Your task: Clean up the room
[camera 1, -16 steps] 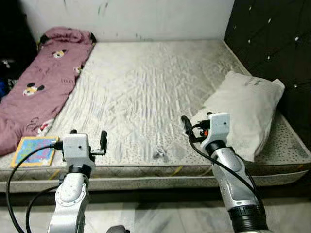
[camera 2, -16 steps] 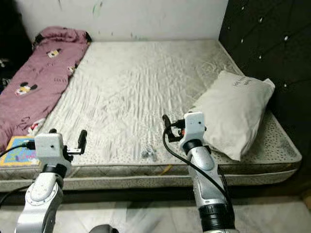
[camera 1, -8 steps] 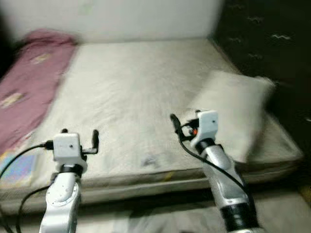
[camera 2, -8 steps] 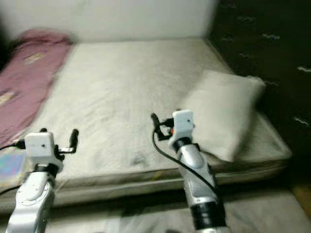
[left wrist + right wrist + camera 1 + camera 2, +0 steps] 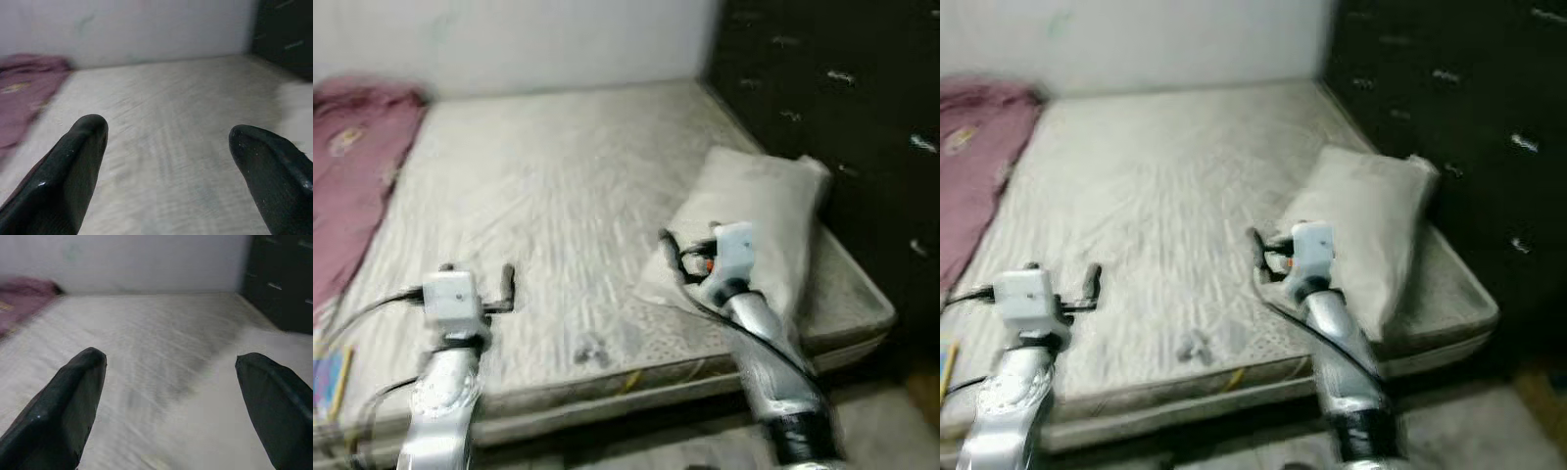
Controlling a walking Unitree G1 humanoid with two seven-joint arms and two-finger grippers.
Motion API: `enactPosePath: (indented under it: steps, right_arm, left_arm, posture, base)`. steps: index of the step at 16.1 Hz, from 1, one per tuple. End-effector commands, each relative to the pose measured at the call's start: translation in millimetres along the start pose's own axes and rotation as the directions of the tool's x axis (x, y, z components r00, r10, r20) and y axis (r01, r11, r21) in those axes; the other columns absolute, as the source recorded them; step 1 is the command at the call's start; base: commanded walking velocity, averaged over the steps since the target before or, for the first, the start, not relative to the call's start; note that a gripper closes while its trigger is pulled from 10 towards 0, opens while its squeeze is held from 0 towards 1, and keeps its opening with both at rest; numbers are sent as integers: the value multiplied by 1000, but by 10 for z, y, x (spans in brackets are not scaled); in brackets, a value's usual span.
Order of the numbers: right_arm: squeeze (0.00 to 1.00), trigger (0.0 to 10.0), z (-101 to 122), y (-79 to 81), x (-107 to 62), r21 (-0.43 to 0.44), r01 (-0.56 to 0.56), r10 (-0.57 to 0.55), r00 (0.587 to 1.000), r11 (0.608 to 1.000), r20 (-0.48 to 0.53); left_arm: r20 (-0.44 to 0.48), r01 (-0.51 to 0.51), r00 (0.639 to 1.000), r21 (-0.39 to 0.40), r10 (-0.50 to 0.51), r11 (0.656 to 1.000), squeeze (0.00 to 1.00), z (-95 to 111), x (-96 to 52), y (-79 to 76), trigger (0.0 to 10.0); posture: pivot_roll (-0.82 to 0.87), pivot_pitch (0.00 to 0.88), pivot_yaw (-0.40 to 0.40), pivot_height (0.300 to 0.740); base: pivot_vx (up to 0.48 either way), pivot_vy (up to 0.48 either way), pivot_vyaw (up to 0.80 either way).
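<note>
Both grippers hang over the near part of a bare mattress (image 5: 558,196), each with its two black fingers spread wide and nothing between them. On the left, the left gripper (image 5: 478,277) is held above the near left part of the mattress, a black cable trailing from its silver arm; its wrist view looks between the parted fingers (image 5: 68,166) across the wrinkled grey mattress top toward a pale wall (image 5: 137,24). On the right, the right gripper (image 5: 690,250) hovers just before the near edge of a pillow (image 5: 759,220), and whether it touches the pillow cannot be told through the blur; its wrist view shows the parted fingers (image 5: 58,406) over the mattress, with the pale pillow cloth on one side. That pillow lies on the right part of the mattress, close against a dark tufted headboard (image 5: 832,117) that runs along the right side. A maroon blanket (image 5: 352,186) with small printed figures lies along the far left of the mattress, reaching back to the wall. At the near left corner a sliver of something coloured blue and yellow (image 5: 331,377) lies flat at the picture's edge. A small dark smudge or crumpled bit (image 5: 590,348) sits on the mattress near its front edge, between the two arms; it is too blurred to name.
</note>
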State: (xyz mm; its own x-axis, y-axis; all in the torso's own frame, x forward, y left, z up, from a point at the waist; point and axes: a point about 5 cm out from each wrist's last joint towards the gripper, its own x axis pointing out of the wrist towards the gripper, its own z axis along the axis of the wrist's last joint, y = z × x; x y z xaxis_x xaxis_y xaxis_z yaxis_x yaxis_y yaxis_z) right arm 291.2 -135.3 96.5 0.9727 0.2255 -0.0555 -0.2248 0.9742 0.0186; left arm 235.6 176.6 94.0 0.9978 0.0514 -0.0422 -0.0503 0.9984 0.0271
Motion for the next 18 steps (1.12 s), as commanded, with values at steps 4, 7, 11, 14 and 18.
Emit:
enactPosePath:
  steps: [4, 7, 11, 14, 18]
  right_arm:
    - [0, 10000, 26, 30, 26, 15, -8, 8, 1000, 1000, 8]
    - [0, 10000, 24, 26, 27, 16, -9, 9, 1000, 1000, 7]
    - [0, 10000, 23, 27, 32, 15, -9, 9, 1000, 1000, 8]
    - [0, 10000, 25, 32, 41, 11, -13, 13, 1000, 1000, 8]
    - [0, 10000, 21, 28, 56, 10, 0, 0, 1000, 1000, 5]
  left_arm:
    - [-21, -3, 1000, -33, 2, 999, 0, -41, -31, 47, 10000]
    - [-19, -1, 1000, -43, 0, 999, 0, -38, -25, 41, 10000]
    - [-14, -3, 1000, -41, 3, 999, 0, -26, -18, 39, 10000]
    - [-4, -11, 1000, -25, 11, 1000, 0, -14, -4, 36, 10000]
    - [2, -9, 1000, -23, 9, 1000, 0, -2, 2, 38, 10000]
  posture:
    - [-43, 0, -15, 740]
    - [-44, 0, -14, 740]
    - [-44, 0, -14, 740]
    - [-42, 0, -16, 740]
    - [-41, 0, -14, 740]
  base:
    - [0, 456, 0]
    - [0, 480, 0]
    - [0, 480, 0]
    - [0, 0, 235]
    - [0, 0, 592]
